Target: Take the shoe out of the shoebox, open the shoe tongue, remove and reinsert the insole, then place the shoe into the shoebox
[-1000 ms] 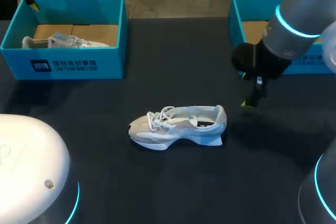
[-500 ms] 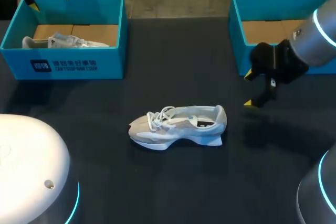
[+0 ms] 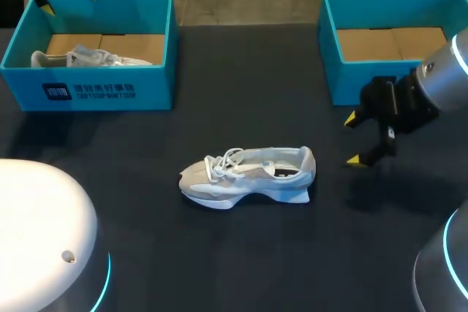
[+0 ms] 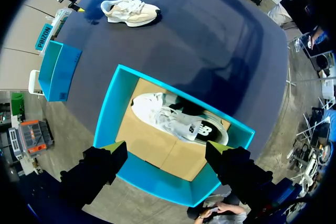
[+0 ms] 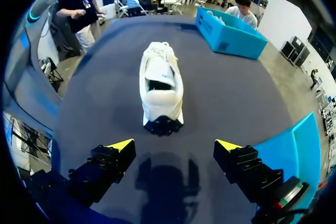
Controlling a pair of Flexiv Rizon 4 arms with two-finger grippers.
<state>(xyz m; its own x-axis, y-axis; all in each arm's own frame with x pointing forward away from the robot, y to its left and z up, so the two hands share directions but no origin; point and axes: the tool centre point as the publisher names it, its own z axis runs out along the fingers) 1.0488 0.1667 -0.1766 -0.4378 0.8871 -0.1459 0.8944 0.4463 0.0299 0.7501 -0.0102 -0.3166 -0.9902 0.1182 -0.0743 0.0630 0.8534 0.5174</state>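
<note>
Shoe (image 3: 248, 175) unmoved — right claw (image 3: 353, 139), spread, hovers behind its heel; left claw (image 4: 165, 149) also spread.

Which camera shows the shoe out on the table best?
The right wrist view: the shoe lies straight ahead of the right gripper, heel nearest, its opening showing. The head view shows its side; the left wrist view shows it small and far.
</note>
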